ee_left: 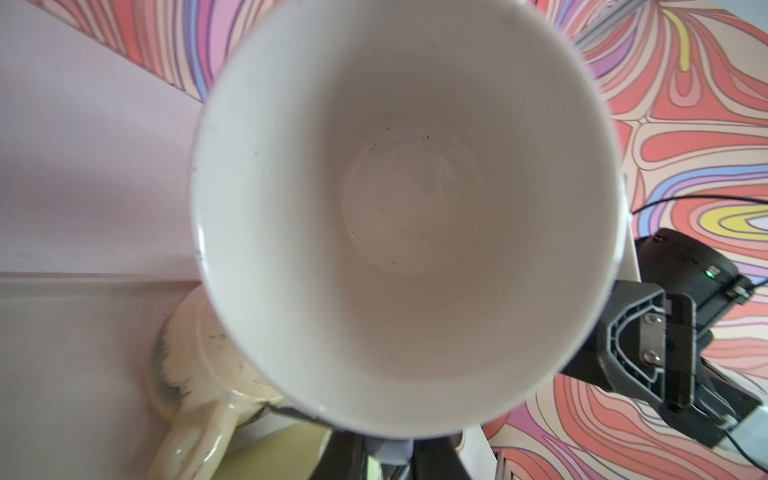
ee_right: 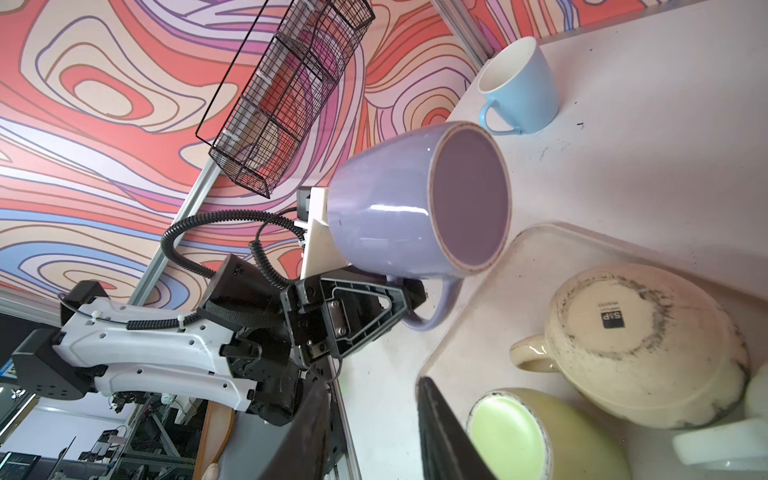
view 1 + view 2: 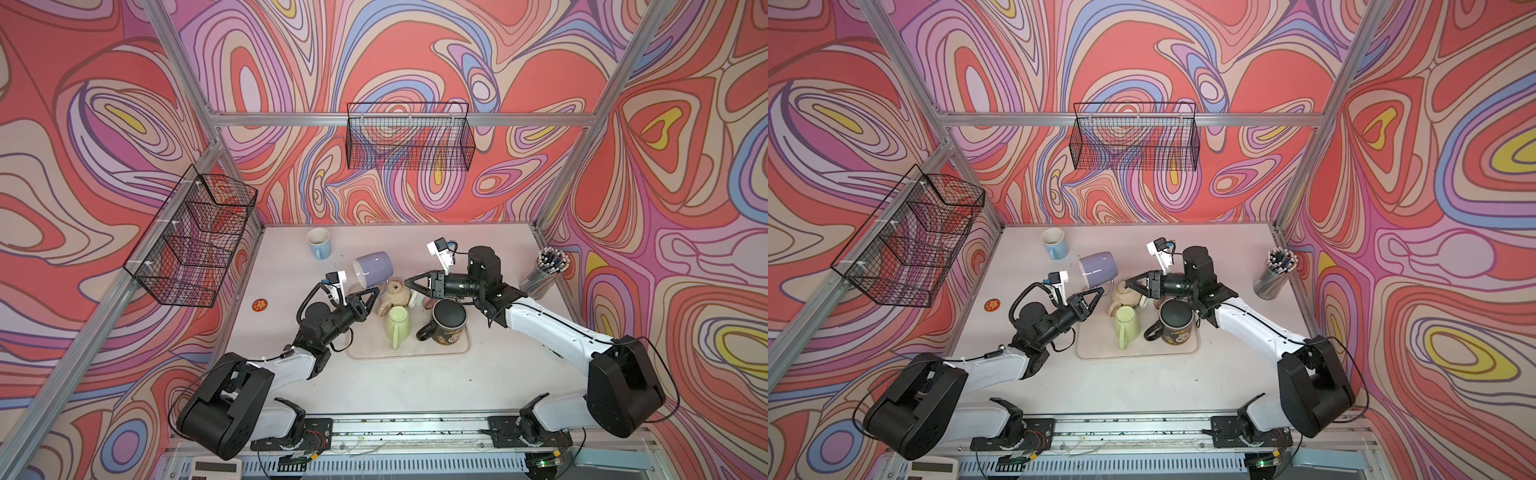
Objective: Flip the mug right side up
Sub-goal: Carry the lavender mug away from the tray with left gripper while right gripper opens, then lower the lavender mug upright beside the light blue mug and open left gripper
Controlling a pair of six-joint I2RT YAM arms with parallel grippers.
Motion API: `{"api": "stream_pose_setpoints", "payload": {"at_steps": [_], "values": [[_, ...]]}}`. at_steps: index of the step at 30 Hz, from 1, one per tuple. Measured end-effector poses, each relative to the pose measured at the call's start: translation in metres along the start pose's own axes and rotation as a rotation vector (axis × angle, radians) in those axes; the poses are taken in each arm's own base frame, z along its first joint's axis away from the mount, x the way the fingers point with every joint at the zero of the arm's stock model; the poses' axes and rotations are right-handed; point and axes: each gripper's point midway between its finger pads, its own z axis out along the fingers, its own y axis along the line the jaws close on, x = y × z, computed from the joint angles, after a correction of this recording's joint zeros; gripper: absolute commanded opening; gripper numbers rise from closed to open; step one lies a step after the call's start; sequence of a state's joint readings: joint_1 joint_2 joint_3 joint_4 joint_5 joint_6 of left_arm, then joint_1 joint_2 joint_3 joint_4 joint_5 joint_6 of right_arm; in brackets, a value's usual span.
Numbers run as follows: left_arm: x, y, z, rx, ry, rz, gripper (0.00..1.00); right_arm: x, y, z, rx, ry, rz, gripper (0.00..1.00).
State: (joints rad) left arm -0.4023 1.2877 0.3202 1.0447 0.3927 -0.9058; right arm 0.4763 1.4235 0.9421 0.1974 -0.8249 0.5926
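The mug (image 3: 374,268) (image 3: 1099,268) is lilac outside and white inside. It hangs tilted on its side above the table, behind the tray's far left corner. My left gripper (image 3: 376,291) (image 3: 1100,291) is shut on the mug's handle (image 2: 436,307). The left wrist view looks straight into the mug's white inside (image 1: 407,208), with the handle pinched at the left gripper (image 1: 390,453). The mug's lilac base (image 2: 469,199) faces the right wrist camera. My right gripper (image 3: 409,282) (image 3: 1128,282) (image 2: 374,415) is open and empty, just right of the mug, apart from it.
A clear tray (image 3: 415,349) holds a cream mug (image 3: 395,293) upside down, a green mug (image 3: 398,322) and a black mug (image 3: 446,322). A blue mug (image 3: 319,243) stands upright at the back. A pen holder (image 3: 544,270) is at the right, a red disc (image 3: 259,304) at the left.
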Motion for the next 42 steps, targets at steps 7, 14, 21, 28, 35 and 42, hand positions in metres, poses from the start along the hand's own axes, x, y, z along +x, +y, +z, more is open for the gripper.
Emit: {"api": "stream_pose_setpoints", "payload": {"at_steps": [7, 14, 21, 28, 35, 42], "values": [[-0.036, 0.006, -0.002, -0.218, 0.001, 0.079, 0.00, 0.001, -0.005, 0.000, 0.020, -0.008, 0.001, 0.34], [-0.080, 0.000, 0.013, -0.408, 0.051, 0.176, 0.00, 0.004, -0.019, -0.001, 0.079, -0.026, 0.027, 0.34], [-0.089, 0.023, 0.038, -0.605, 0.249, 0.264, 0.00, 0.028, -0.048, -0.003, 0.161, -0.019, 0.077, 0.46], [-0.115, 0.031, 0.055, -0.717, 0.377, 0.383, 0.00, 0.035, -0.064, -0.006, 0.232, -0.020, 0.073, 0.65], [-0.143, 0.050, 0.062, -0.827, 0.445, 0.467, 0.00, 0.041, -0.082, -0.012, 0.346, -0.032, 0.060, 0.84], [-0.142, 0.082, 0.077, -0.896, 0.539, 0.500, 0.00, 0.062, -0.068, 0.002, 0.401, 0.021, -0.030, 0.92]]}}
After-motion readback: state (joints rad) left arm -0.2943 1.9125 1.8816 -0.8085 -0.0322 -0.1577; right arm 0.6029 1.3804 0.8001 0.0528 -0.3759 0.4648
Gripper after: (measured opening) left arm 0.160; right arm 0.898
